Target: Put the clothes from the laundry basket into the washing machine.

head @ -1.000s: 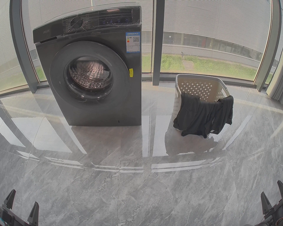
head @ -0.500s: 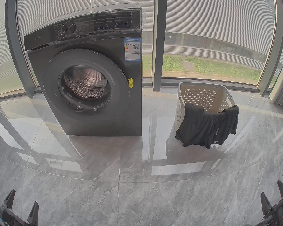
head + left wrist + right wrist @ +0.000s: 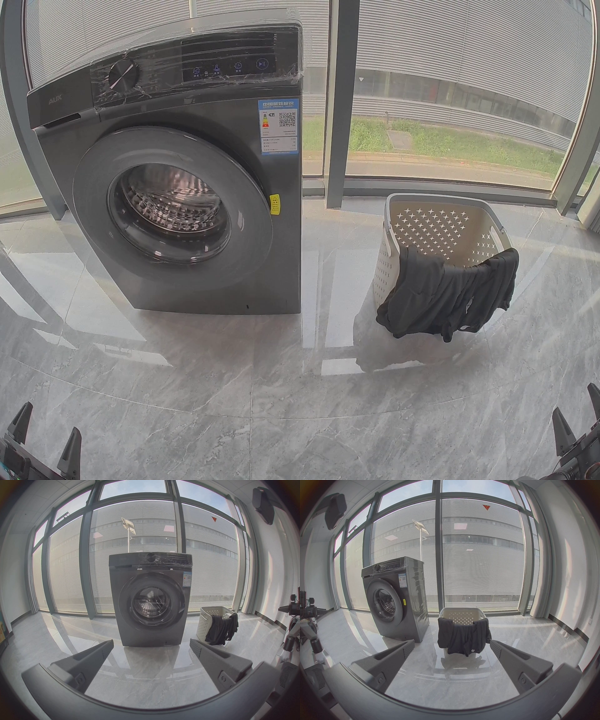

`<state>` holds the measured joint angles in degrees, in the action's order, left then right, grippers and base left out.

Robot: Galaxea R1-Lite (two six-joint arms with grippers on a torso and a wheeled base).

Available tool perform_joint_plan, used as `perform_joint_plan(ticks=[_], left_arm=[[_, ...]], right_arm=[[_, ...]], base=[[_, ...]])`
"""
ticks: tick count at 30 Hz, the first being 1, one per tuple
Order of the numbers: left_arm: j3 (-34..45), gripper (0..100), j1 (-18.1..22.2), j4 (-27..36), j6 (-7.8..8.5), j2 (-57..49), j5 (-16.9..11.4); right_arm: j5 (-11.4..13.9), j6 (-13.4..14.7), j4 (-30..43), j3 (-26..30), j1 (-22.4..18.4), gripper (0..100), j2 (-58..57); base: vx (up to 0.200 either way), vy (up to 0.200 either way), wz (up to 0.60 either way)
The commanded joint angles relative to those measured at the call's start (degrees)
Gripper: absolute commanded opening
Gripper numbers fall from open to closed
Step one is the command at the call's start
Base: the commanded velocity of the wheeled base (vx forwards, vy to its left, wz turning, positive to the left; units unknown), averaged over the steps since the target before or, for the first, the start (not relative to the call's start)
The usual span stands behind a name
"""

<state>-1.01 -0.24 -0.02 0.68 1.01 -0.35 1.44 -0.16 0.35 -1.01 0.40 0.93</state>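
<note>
A dark grey washing machine stands on the floor at the left, its round door shut over the drum. To its right sits a cream laundry basket with a dark garment draped over its near rim. In the head view my left gripper sits at the bottom left corner and my right gripper at the bottom right corner. Both are open and hold nothing, far short of the basket. The left wrist view faces the washing machine over the open left gripper. The right wrist view faces the dark garment over the open right gripper.
Glossy grey tiled floor stretches between me and both objects. Tall curved windows with dark frames stand close behind the machine and basket. A gap of floor separates the machine from the basket.
The whole head view has shifted: the machine and basket appear larger and lower, so the camera has come closer. Both grippers keep the same place in view.
</note>
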Motion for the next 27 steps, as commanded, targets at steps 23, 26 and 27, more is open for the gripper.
perform_joint_plan(ticks=[23, 26, 27], left_arm=[[0.9, 100, 0.0, 0.0, 0.46, -1.0, 0.0], [0.9, 100, 0.0, 0.0, 0.46, -1.0, 0.0], [0.8, 100, 0.0, 0.0, 0.46, -1.0, 0.0]], right_arm=[[0.1, 0.0, 0.0, 0.9, -0.1, 100, -0.9], [0.1, 0.0, 0.0, 0.9, -0.1, 100, -0.9], [0.1, 0.0, 0.0, 0.9, -0.1, 100, -0.9]], base=[[0.183, 0.000, 0.00], [0.000, 0.000, 0.00], [0.000, 0.000, 0.00]])
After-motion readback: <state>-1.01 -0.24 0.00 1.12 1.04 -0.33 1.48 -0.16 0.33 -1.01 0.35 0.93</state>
